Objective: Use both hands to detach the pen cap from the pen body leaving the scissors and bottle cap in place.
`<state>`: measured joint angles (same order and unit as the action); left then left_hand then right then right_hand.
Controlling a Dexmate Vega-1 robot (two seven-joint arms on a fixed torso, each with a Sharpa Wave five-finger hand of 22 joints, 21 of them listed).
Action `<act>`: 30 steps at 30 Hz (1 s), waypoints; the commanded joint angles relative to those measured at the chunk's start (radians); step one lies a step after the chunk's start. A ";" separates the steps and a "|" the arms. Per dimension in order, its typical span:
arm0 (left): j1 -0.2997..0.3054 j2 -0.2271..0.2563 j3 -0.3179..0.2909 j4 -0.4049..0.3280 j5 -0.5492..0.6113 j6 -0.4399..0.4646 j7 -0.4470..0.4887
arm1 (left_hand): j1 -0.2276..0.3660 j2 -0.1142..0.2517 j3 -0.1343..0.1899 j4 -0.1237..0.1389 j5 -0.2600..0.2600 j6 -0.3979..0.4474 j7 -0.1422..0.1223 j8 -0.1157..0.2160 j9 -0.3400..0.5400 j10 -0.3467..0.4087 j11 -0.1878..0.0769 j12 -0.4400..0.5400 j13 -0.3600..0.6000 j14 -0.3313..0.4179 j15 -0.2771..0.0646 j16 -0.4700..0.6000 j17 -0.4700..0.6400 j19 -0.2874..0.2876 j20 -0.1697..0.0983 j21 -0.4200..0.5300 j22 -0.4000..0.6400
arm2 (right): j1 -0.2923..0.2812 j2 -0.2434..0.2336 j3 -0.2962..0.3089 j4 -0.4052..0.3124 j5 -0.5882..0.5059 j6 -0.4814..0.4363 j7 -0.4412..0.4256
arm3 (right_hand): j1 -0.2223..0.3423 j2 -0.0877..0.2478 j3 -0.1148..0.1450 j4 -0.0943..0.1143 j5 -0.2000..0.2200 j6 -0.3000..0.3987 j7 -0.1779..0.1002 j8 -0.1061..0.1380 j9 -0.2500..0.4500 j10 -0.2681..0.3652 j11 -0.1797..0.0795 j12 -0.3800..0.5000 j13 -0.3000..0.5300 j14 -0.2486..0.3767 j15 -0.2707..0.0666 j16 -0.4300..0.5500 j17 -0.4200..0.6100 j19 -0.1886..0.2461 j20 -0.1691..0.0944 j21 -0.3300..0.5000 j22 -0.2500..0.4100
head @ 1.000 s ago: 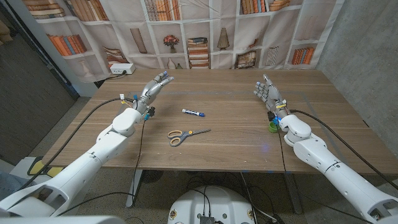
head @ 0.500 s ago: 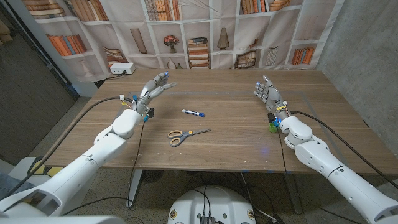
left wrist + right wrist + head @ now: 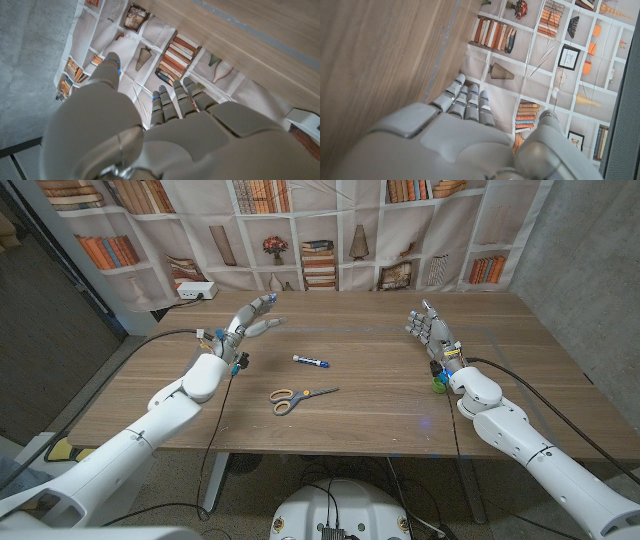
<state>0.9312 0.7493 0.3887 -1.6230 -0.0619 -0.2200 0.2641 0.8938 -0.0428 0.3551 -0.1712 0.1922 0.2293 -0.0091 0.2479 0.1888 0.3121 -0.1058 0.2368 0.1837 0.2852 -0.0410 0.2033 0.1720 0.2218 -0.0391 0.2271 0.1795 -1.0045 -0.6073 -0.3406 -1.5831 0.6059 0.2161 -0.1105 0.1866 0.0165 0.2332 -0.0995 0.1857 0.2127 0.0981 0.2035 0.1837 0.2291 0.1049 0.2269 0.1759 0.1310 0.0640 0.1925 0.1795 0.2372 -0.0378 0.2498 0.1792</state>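
Hovering apart over the tabletop (image 3: pixel 380 410), left robot hand (image 3: pixel 247 321) and right robot hand (image 3: pixel 428 330) spread wide, empty; pen (image 3: pixel 311 361) and scissors (image 3: pixel 300 396) between them.

A wooden tabletop (image 3: pixel 380 410) stands before a backdrop (image 3: pixel 330 230) printed with bookshelves. A white box (image 3: pixel 196 291) sits at the tabletop's far left corner, against the backdrop.

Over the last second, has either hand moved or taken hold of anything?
The left hand has drifted slightly toward the table's middle, open and holding nothing. The right hand stayed raised and open. The pen, scissors and green bottle cap lie where they were.
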 commanded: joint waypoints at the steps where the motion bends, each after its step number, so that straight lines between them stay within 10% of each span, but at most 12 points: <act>1: 0.024 0.068 0.003 -0.158 0.178 0.187 0.063 | 0.019 0.003 0.003 0.008 -0.003 0.026 -0.003 0.008 0.002 0.027 -0.001 0.008 0.006 0.023 -0.060 0.003 0.001 0.017 -0.043 0.010 0.002 | -0.004 0.008 0.002 0.007 0.003 0.019 0.007 | 0.011 -0.003 0.003 -0.006 0.000 0.008 -0.001 0.007 0.004 0.004 0.001 0.007 0.004 0.008 -0.003 0.004 0.002 0.004 -0.030 0.005 0.005; 30: -0.027 0.232 0.026 -0.324 0.376 0.412 -0.101 | 0.052 0.009 0.002 0.028 -0.006 0.176 -0.031 0.033 0.004 0.164 -0.030 0.021 0.008 0.104 -0.086 -0.001 0.003 0.052 -0.057 0.005 0.002 | 0.000 -0.001 -0.010 -0.030 -0.003 -0.041 -0.019 | 0.026 0.013 0.011 -0.011 0.000 0.023 -0.004 0.007 0.004 0.020 0.000 0.007 0.004 0.025 0.002 0.002 0.001 0.015 -0.028 0.002 0.004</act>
<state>0.9441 0.9294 0.3891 -1.8923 0.2357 0.1150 0.2355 0.9436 -0.0404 0.3549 -0.1485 0.1886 0.3793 -0.0393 0.2673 0.1886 0.4572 -0.1317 0.2516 0.1888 0.3744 -0.0441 0.2036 0.1723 0.2626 -0.0407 0.2349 0.1793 -1.0009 -0.5974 -0.3494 -1.5895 0.6064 0.1982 -0.1198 0.1998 0.0296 0.2406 -0.1067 0.1857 0.2272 0.0946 0.2073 0.1837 0.2398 0.1049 0.2269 0.1759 0.1454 0.0679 0.1924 0.1792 0.2408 -0.0412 0.2498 0.1791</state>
